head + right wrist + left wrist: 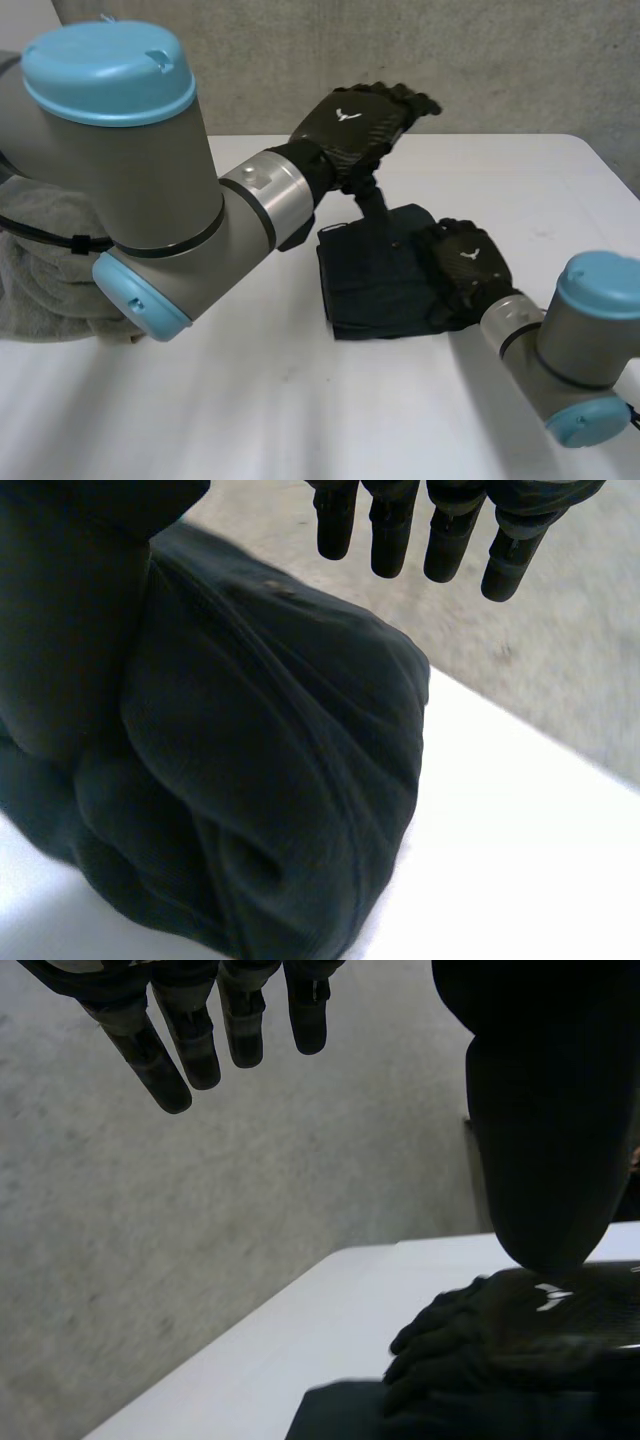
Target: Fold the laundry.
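The left arm (130,170) and right arm (570,362) are thick grey cylinders with light-blue caps and silver wrist rings. The left hand (360,120) and right hand (468,262) are black, weave-textured, each marked with a white emblem.

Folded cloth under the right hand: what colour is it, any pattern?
The folded cloth is plain dark navy, almost black, no pattern; clearest in the head view.

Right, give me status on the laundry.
Left hand open, raised above table. Right hand open, on folded dark cloth. Grey towel heaped beside left arm.
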{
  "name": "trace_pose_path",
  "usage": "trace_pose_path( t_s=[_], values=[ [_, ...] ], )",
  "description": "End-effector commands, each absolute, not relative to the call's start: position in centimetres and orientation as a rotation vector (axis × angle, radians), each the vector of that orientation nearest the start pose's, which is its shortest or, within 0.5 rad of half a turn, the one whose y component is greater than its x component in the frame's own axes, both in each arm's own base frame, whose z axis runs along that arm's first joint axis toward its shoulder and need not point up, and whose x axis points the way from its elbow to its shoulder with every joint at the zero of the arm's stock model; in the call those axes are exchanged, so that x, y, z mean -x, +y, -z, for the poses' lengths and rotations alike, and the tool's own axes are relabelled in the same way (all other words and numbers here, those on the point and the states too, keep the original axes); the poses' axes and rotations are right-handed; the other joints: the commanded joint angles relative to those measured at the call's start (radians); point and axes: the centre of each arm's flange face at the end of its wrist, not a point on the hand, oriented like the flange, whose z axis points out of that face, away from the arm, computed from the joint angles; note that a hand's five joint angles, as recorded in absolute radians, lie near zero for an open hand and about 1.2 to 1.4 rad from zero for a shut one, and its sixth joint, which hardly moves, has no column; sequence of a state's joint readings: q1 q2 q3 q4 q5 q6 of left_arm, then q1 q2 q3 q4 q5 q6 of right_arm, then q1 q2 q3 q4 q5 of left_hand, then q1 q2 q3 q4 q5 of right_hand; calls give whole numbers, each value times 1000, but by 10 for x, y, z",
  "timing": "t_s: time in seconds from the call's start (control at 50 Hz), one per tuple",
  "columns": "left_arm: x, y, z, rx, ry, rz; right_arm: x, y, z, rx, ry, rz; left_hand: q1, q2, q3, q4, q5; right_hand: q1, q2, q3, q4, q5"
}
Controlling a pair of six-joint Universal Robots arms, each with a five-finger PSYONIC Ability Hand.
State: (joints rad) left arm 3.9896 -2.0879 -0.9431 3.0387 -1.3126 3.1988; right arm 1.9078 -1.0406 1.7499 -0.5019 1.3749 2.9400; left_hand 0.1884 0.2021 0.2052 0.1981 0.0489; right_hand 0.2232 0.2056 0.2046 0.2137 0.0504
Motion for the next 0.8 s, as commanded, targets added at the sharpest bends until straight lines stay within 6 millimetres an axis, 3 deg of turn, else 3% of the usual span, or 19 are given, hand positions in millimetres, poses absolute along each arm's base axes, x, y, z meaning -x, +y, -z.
trace_pose_path(
  t_s=[0.02, 0.12, 0.42, 0.5, 0.52, 0.58, 0.64, 0.8],
  values=[
    [398, -195, -322, 942, -1548, -1672, -243, -299, -134, 384, 2183, 1647, -14, -28, -31, -24, -49, -49, -31, -30, -39, -50],
    [398, -191, -329, 937, -1537, -1678, -240, -305, -133, 287, 2185, 1571, -14, -28, -31, -24, -49, -49, -31, -30, -39, -50],
    [396, -190, -328, 941, -1545, -1669, -244, -315, -104, 324, 2296, 1424, -14, -28, -31, -24, -49, 1, 19, 19, 10, -1],
    [395, -192, -329, 937, -1549, -1673, -246, -317, -104, 377, 2296, 1446, -14, -28, -31, -24, -49, 721, 739, 740, 731, 720],
    [394, -194, -329, 934, -1553, -1677, -246, -320, -105, 393, 2295, 1468, -14, -28, -31, -24, -49, 1169, 1186, 1187, 1178, 1167],
    [393, -195, -330, 930, -1553, -1682, -245, -325, -109, 399, 2292, 1499, -14, -28, -31, -24, -49, 1173, 1191, 1192, 1183, 1171],
    [390, -197, -334, 927, -1548, -1693, -243, -335, -117, 383, 2268, 1561, -14, -28, -31, -24, -49, 1173, 1191, 1192, 1183, 1171],
    [389, -197, -342, 924, -1524, -1711, -236, -405, -128, 249, 2156, 1812, -14, -28, -31, -24, -49, 1173, 1191, 1192, 1183, 1171]
  ],
)
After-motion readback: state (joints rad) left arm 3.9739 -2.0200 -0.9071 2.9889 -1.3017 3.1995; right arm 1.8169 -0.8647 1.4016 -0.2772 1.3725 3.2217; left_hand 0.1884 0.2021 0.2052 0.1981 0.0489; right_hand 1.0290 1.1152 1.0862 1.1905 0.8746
